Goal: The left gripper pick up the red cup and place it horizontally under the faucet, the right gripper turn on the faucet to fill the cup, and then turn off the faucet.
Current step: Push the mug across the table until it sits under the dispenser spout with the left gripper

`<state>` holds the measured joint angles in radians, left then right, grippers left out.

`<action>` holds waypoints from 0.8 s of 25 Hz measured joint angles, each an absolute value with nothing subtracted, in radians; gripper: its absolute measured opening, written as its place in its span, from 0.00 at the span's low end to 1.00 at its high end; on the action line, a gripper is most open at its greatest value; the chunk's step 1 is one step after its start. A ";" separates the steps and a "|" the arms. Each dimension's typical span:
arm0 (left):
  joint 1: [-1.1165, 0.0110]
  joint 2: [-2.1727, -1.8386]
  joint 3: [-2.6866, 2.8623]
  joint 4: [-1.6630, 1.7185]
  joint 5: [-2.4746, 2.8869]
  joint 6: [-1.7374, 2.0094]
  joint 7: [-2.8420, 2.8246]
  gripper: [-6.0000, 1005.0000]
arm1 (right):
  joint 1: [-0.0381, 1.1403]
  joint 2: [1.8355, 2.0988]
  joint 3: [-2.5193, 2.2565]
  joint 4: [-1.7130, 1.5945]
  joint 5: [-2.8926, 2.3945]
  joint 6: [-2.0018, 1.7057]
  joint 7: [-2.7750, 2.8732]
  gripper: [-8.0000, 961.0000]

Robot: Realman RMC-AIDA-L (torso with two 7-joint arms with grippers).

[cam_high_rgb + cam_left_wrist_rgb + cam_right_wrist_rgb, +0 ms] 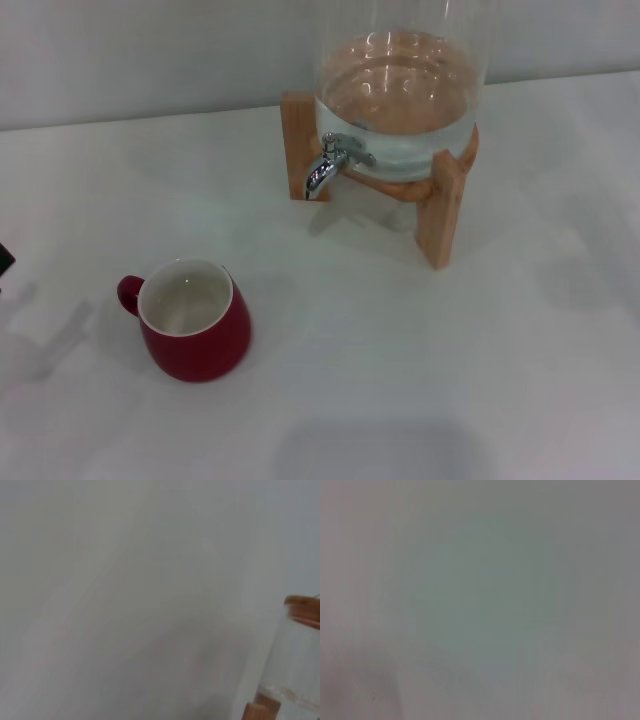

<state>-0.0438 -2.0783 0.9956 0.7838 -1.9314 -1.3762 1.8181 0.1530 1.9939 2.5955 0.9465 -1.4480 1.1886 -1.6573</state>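
The red cup (194, 319) sits nearest on the white table (420, 370), upright, mouth up, its white inside dry and its small handle (129, 293) turned toward the robot's left. That leaves the handle and rim open to the left arm, which probably explains why it stands on that side, well apart from the tap. At the left edge of the head view a small dark sliver (5, 260) shows, probably part of the left gripper; whether its fingers are spread or closed I cannot tell. The right gripper is nowhere in view.

Farther back stands the glass dispenser (400, 90) on its wooden stand (445, 215), partly filled with water. The faucet (330, 165) juts toward the cup's side, spout down, with nothing under it, so the pickup looks not yet begun. The stand raises the spout, leaving room for the cup beneath.

The left wrist view adds only the dispenser's wooden lid (302, 609) and glass wall against a plain backdrop; no cup. The right wrist view shows only blank grey.
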 joint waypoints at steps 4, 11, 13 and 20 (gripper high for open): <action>-0.045 -2.076 0.996 0.751 -1.905 -1.358 1.850 0.87 | 0.155 1.993 2.595 0.947 -1.448 1.189 -1.657 0.76; -0.053 -2.077 0.996 0.757 -1.787 -1.302 1.867 0.87 | 0.155 1.991 2.595 0.947 -1.448 1.189 -1.658 0.76; -0.054 -2.077 0.996 0.758 -1.776 -1.293 1.867 0.87 | 0.155 1.991 2.595 0.947 -1.448 1.189 -1.659 0.76; -0.055 -2.075 0.996 0.781 -1.759 -1.274 1.864 0.87 | 0.155 1.991 2.595 0.941 -1.448 1.180 -1.659 0.76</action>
